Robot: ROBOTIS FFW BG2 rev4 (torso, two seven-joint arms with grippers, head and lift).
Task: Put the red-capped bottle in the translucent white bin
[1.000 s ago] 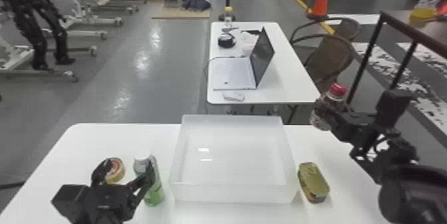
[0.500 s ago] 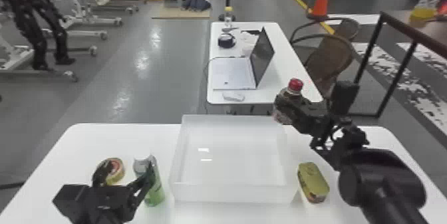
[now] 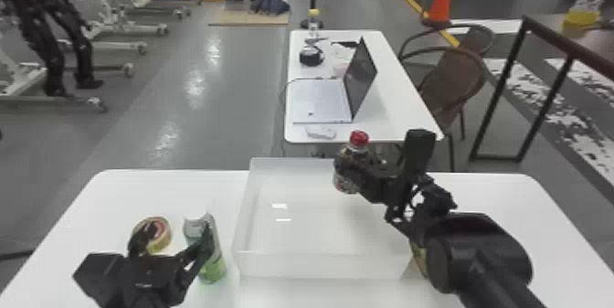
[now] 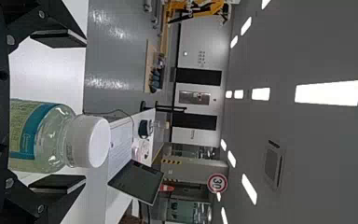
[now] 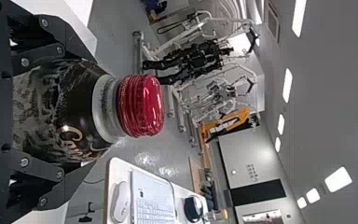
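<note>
Two grippers are in the head view, and only one is loaded. Right of the frame's centre, the right gripper (image 3: 363,172) has its fingers closed on the body of the red-capped bottle (image 3: 358,139), spread only by the bottle's width. The bottle leans slightly, cap up, by the far right corner of the translucent white bin (image 3: 320,267), which sits at lower centre. At lower left, the left gripper (image 3: 176,237) is wide open and grips nothing, though a white-capped green bottle (image 3: 213,270) stands between its fingers.

The step in hand looks like carrying the bottle in over the bin. If it is lowered too soon, its base could catch the far or right wall and twist in the grip, or shove the bin along. Smooth, round sides might let it slip if the fingers ease early, and a drop from height could tip or bounce it. The forearm passes above the tin (image 3: 418,259) at lower right; dipping low there might knock it.
</note>
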